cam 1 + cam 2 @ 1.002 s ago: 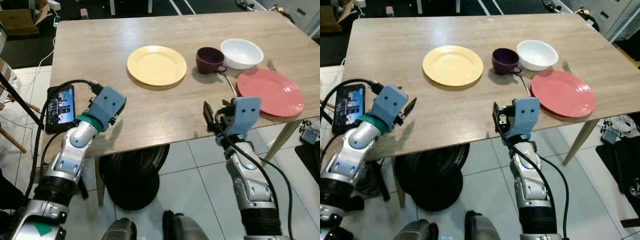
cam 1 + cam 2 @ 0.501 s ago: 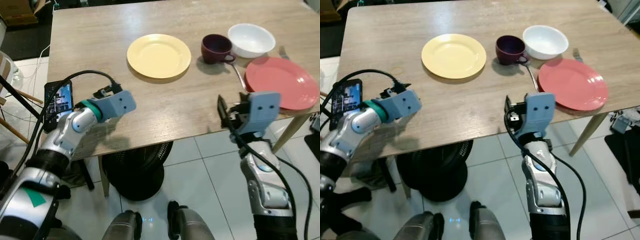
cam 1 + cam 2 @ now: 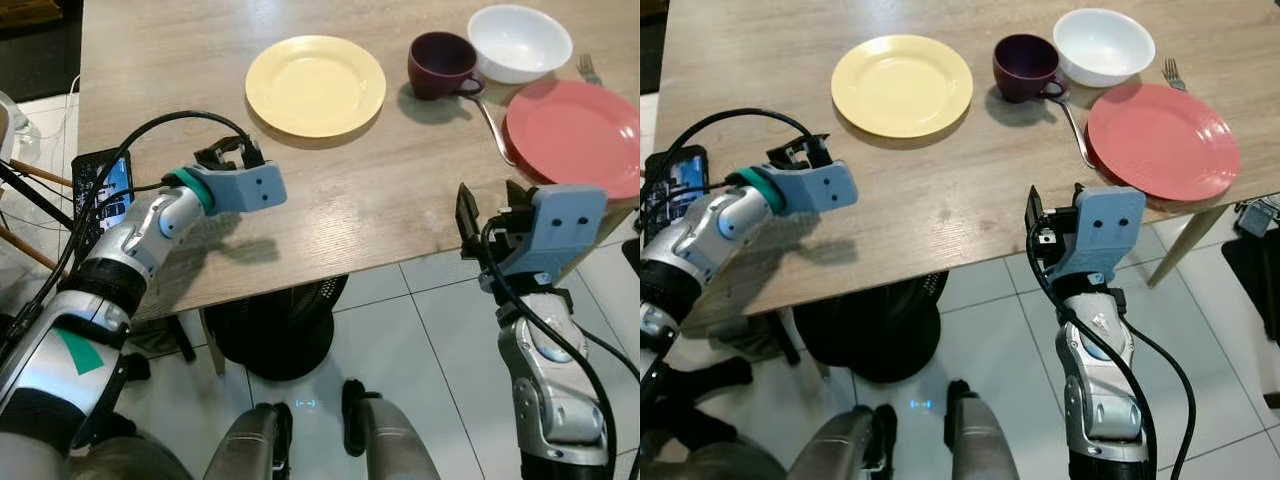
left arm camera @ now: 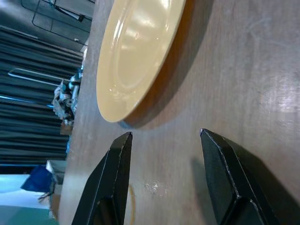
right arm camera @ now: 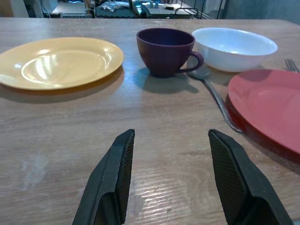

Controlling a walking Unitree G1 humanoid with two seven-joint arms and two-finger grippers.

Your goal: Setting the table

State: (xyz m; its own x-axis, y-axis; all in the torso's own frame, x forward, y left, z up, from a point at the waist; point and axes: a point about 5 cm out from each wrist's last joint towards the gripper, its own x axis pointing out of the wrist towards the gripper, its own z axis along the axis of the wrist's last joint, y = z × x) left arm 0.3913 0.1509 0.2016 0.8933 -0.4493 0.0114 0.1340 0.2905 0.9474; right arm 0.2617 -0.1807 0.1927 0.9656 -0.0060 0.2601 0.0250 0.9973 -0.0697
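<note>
On the wooden table (image 3: 380, 200) lie a yellow plate (image 3: 315, 85), a dark purple cup (image 3: 443, 65), a white bowl (image 3: 520, 42) and a red plate (image 3: 575, 135). A spoon (image 3: 492, 115) lies between the cup and the red plate, and a fork (image 3: 587, 68) beyond the red plate. My left gripper (image 3: 230, 156) is low over the table, open and empty, short of the yellow plate (image 4: 136, 56). At the table's front edge my right gripper (image 5: 169, 140) stands open and empty, facing the cup (image 5: 165, 50) and the spoon (image 5: 216, 96).
A phone (image 3: 105, 190) on a stand sits off the table's left edge, with a black cable looping over my left arm. A round black fan (image 3: 270, 330) stands on the tiled floor under the table. Bare wood stretches between the grippers and the dishes.
My left gripper has swung in over the table toward the yellow plate. The camera has moved closer to the table. My right gripper stays at the front edge.
</note>
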